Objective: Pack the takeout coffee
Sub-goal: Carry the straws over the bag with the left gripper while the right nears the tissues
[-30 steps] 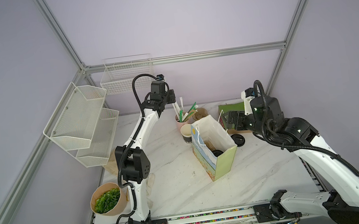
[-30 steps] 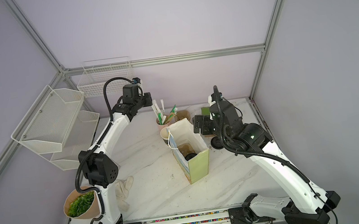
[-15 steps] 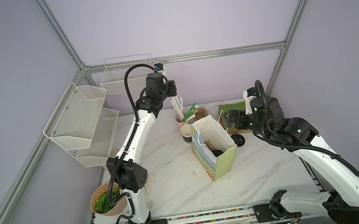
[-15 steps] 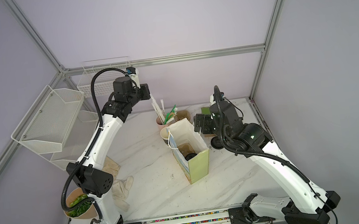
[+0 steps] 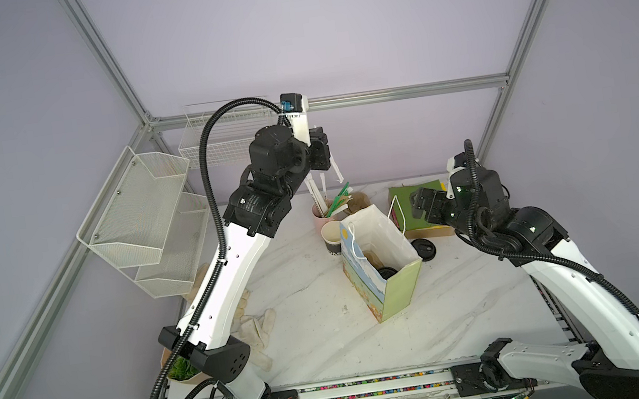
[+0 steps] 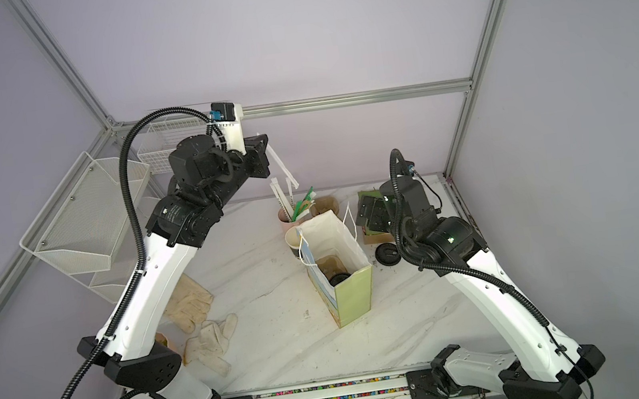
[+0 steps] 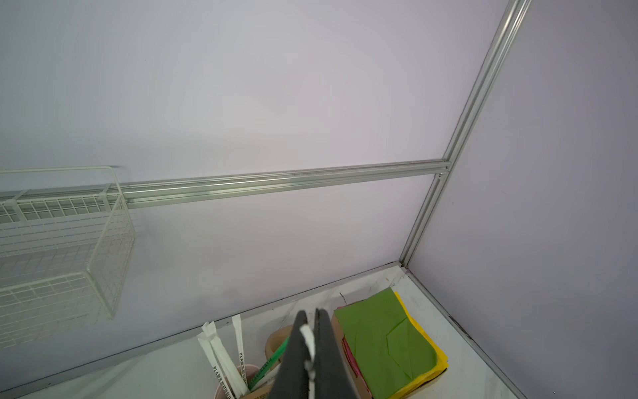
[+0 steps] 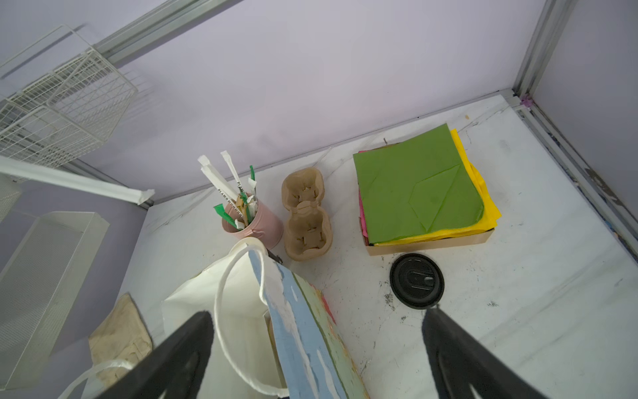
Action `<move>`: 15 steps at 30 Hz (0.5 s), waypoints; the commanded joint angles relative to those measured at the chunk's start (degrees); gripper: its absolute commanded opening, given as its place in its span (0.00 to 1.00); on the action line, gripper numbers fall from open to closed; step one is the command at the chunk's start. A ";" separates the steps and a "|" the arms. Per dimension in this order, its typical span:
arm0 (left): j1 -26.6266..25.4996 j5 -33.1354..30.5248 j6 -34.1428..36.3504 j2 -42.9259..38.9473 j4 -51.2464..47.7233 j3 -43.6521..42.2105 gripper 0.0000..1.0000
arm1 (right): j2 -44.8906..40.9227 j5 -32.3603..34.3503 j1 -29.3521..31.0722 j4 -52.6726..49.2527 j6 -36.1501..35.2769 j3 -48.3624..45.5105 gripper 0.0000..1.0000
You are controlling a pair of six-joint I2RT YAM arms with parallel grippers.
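The takeout coffee [image 5: 387,273] is judged to be standing already inside the paper bag [image 5: 399,295], just right of centre in both top views. Only its round black lid is seen, deep between the bag's walls. As a lidded paper cup it is expected to be light but easily crushed, with a thin wall that gives under pressure and a press-fit lid that could be popped off. Whether it is filled cannot be told. If it had to be taken up, a gentle hold around the wall just under the lid's rim, kept upright, would be favoured, though that wall is hidden by the bag.

The left gripper [image 7: 311,316] is held high at the upper centre of the top views, above the pink cup of straws [image 5: 322,215]. Its jaws are pressed together on a paper-wrapped straw [image 5: 335,167] that slants downward from them. The right gripper [image 8: 317,312] is poised at the bag's right, jaws spread fully with nothing gripped. A loose lid [image 8: 417,280] lies near one finger.
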 commanded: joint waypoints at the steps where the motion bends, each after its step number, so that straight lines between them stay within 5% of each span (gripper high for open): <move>1: -2.80 -2.41 1.78 -3.91 0.54 -2.01 0.00 | -1.12 1.34 -2.49 0.90 2.19 -0.77 0.97; 15: -11.57 -4.67 -2.10 -8.23 1.97 -18.22 0.00 | 0.66 -7.23 -10.76 3.33 2.24 -2.77 0.97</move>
